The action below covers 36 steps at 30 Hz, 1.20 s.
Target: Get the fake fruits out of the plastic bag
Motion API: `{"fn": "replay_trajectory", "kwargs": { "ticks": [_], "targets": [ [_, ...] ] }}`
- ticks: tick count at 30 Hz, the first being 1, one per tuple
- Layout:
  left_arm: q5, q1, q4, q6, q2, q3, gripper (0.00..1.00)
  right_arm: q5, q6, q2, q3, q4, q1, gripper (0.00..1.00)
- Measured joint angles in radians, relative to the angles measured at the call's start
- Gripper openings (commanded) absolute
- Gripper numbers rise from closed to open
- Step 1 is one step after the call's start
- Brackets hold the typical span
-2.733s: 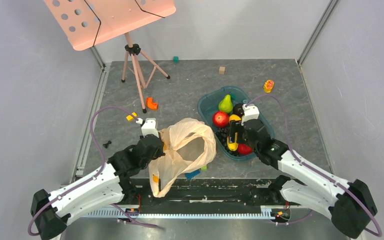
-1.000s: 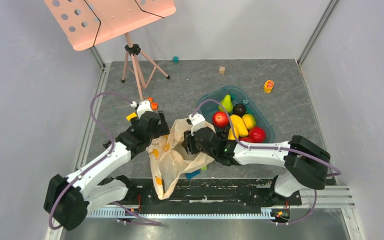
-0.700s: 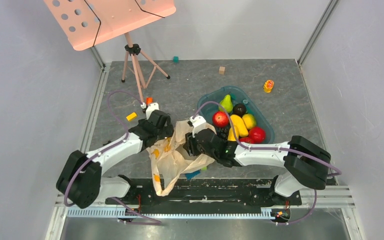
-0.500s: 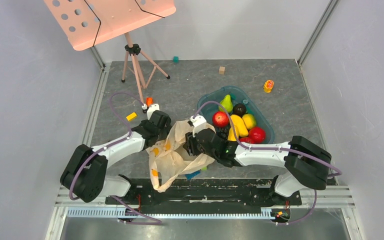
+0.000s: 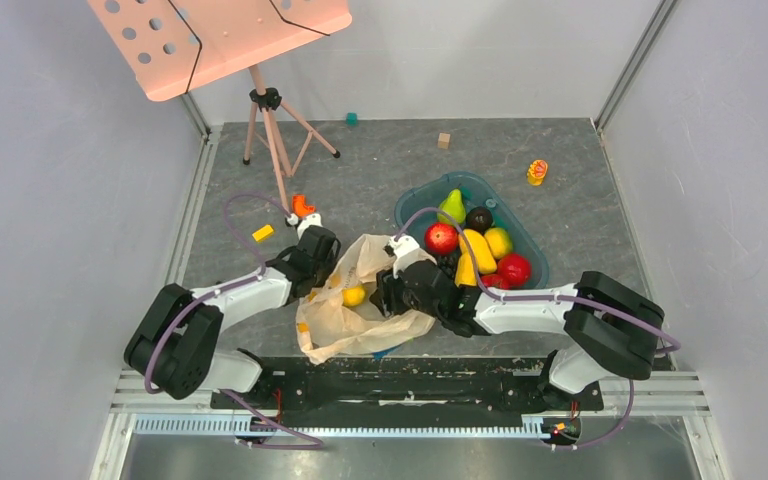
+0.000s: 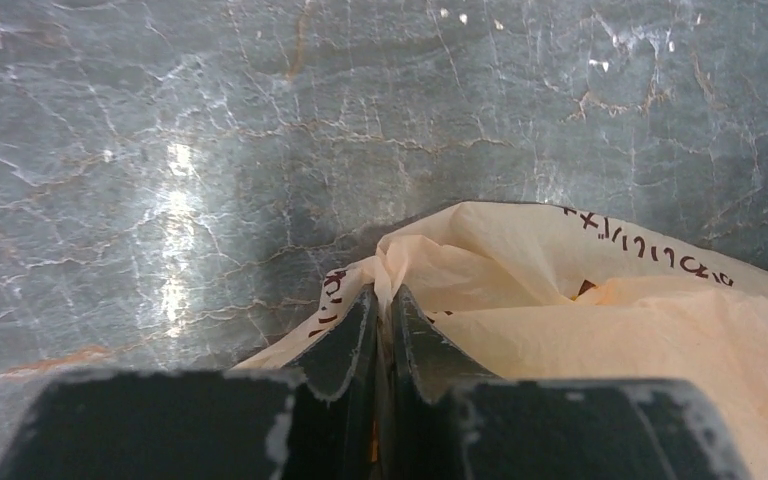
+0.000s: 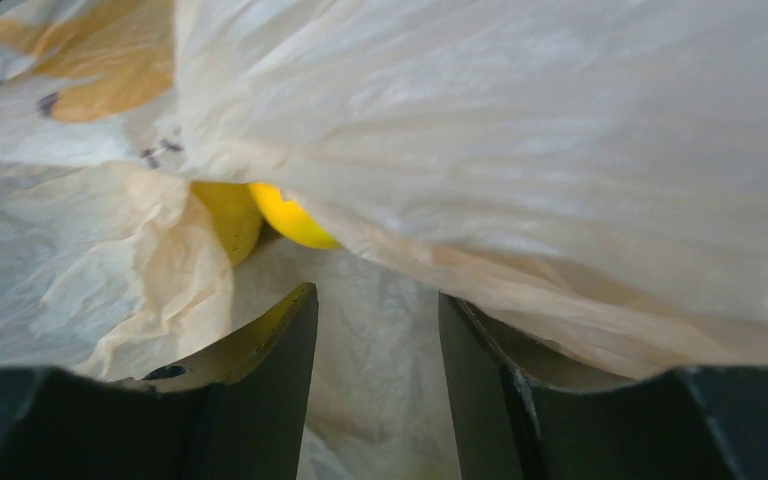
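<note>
The cream plastic bag (image 5: 360, 312) lies crumpled at the near middle of the table. My left gripper (image 5: 321, 264) is shut on a fold of the bag's far-left rim (image 6: 385, 285). A round yellow fruit (image 5: 354, 295) shows in the bag's mouth. My right gripper (image 5: 392, 293) reaches into the bag from the right, open; the yellow fruit (image 7: 295, 222) lies just ahead of its fingertips (image 7: 298, 305), untouched. In the teal tray (image 5: 407, 213) lie a green pear (image 5: 450, 207), a red apple (image 5: 441, 238), a banana piece (image 5: 477, 250) and a lemon (image 5: 498, 241).
A music stand (image 5: 265, 110) stands at the back left. Small bits lie scattered: an orange piece (image 5: 303, 205), a yellow block (image 5: 262, 233), a teal cube (image 5: 351, 118), a wooden cube (image 5: 443, 140) and a yellow toy (image 5: 536, 172). Walls close in both sides.
My left gripper has closed on the bag's rim. The bag has sunk lower and spread, baring a yellow fruit. My right jaws have closed a little.
</note>
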Motion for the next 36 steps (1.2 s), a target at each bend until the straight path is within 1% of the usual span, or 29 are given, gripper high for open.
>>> {"fn": "replay_trajectory", "kwargs": {
  "ticks": [2,4,7,9,13,21,30,32,33,35,36],
  "targets": [
    [0.026,0.001,0.026,-0.001,-0.002,-0.02,0.09,-0.049,0.0,0.0,-0.018,0.038,0.0,0.63],
    [0.048,0.002,0.047,-0.006,-0.011,-0.046,0.02,-0.113,0.0,0.006,-0.03,0.082,0.0,0.71],
    [0.072,0.002,0.074,-0.013,-0.038,-0.085,0.02,-0.204,0.007,0.035,-0.031,0.154,0.001,0.79],
    [0.09,0.002,0.095,-0.014,-0.063,-0.111,0.02,-0.257,0.018,0.056,-0.031,0.196,0.001,0.83],
    [0.116,0.005,0.135,-0.017,-0.093,-0.149,0.02,-0.304,0.039,0.093,-0.031,0.252,0.003,0.9],
    [0.176,0.008,0.212,-0.039,-0.152,-0.219,0.02,-0.28,0.111,0.161,-0.019,0.285,0.003,0.96],
    [0.265,0.008,0.24,-0.051,-0.197,-0.271,0.02,-0.25,0.171,0.253,0.037,0.305,0.003,0.98],
    [0.284,0.008,0.247,-0.05,-0.199,-0.274,0.02,-0.241,0.169,0.271,0.062,0.3,0.003,0.97],
    [0.295,0.008,0.253,-0.05,-0.199,-0.275,0.02,-0.237,0.167,0.281,0.077,0.297,0.003,0.93],
    [0.309,0.008,0.267,-0.05,-0.199,-0.278,0.02,-0.238,0.157,0.297,0.1,0.293,0.003,0.91],
    [0.31,0.01,0.271,-0.05,-0.199,-0.279,0.02,-0.235,0.153,0.304,0.106,0.29,0.003,0.88]
  ]
}}
